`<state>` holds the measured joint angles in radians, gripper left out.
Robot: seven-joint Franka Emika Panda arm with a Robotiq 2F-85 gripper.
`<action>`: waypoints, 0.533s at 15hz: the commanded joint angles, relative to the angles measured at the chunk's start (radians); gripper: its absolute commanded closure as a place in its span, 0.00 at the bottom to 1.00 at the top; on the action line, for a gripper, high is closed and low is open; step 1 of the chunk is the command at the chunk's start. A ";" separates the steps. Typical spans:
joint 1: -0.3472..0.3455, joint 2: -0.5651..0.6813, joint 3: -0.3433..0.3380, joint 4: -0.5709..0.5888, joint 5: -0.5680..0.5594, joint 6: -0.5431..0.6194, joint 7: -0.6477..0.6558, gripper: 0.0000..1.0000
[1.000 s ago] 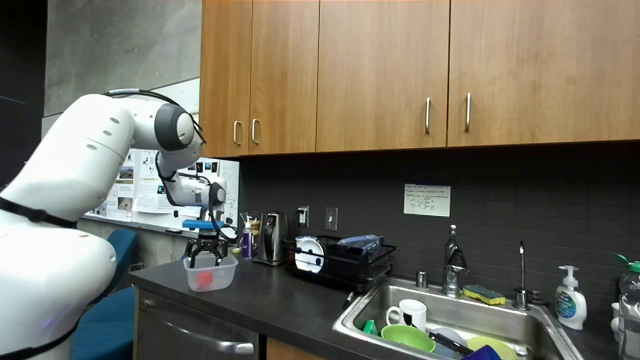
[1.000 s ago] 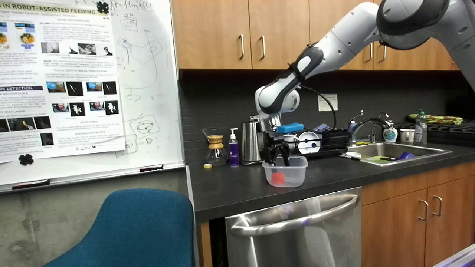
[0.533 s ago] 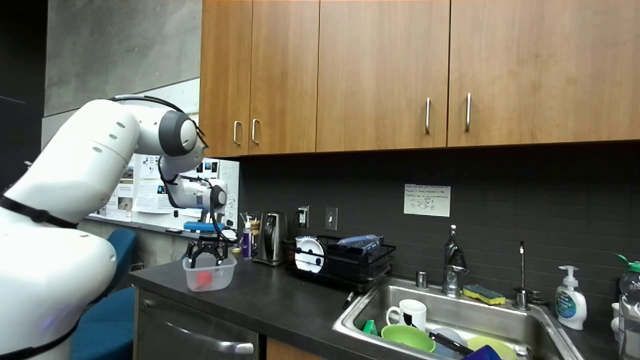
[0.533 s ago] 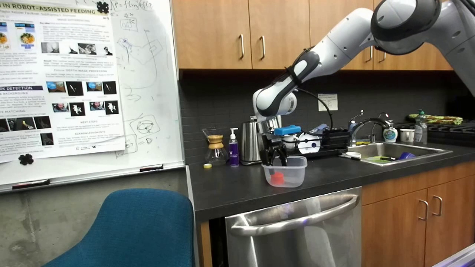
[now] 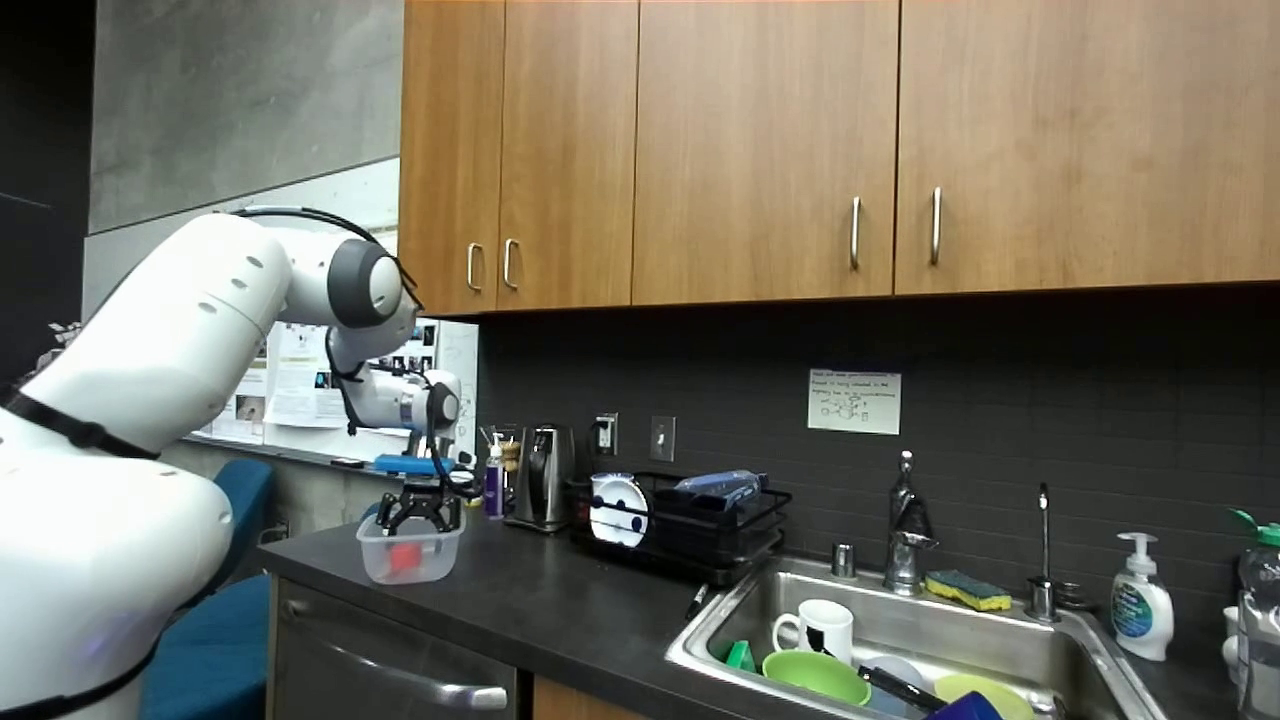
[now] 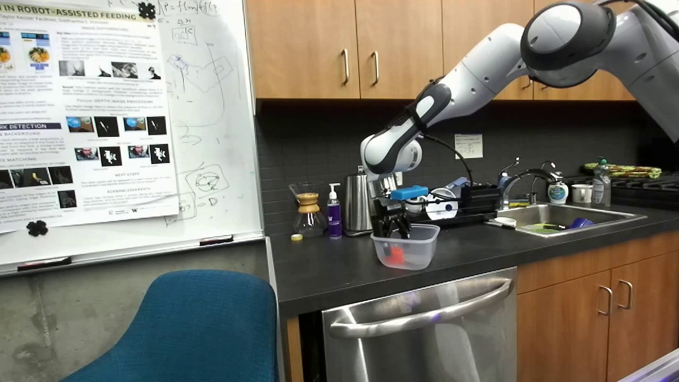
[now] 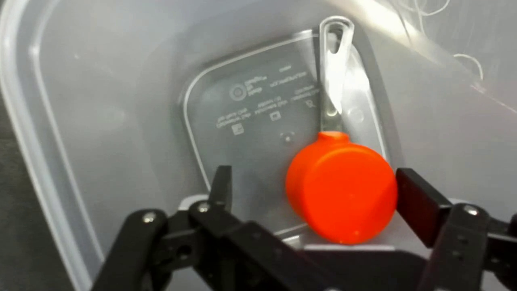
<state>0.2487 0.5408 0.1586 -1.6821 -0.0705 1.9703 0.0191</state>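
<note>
Orange cup (image 7: 347,194) lies lengthwise up the wrist view, handle (image 7: 331,81) pointing away from the widely spread gripper (image 7: 314,184).

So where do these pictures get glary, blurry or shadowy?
Wrist view: glare whitens the handle of the orange-headed tool and streaks the tub; the print inside is too soft to read. Both exterior views: that tool shows hazily through the tub's side, and the dark wall is shaded beneath the cabinets.

The dark counter (image 5: 560,605) bore a clear container (image 6: 423,249) near its front edge; along the back edge stood a glass carafe (image 6: 310,222), purple bottle (image 6: 334,218), steel kettle (image 6: 357,207) and black dish rack (image 6: 480,202).
</note>
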 commanded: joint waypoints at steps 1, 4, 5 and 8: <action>-0.008 0.048 -0.010 0.046 -0.006 -0.018 -0.026 0.00; -0.015 0.063 -0.020 0.059 -0.006 -0.017 -0.031 0.25; -0.018 0.063 -0.021 0.062 -0.003 -0.016 -0.032 0.27; -0.025 0.047 -0.021 0.064 0.003 -0.013 -0.030 0.49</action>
<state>0.2300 0.5925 0.1376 -1.6332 -0.0705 1.9701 0.0050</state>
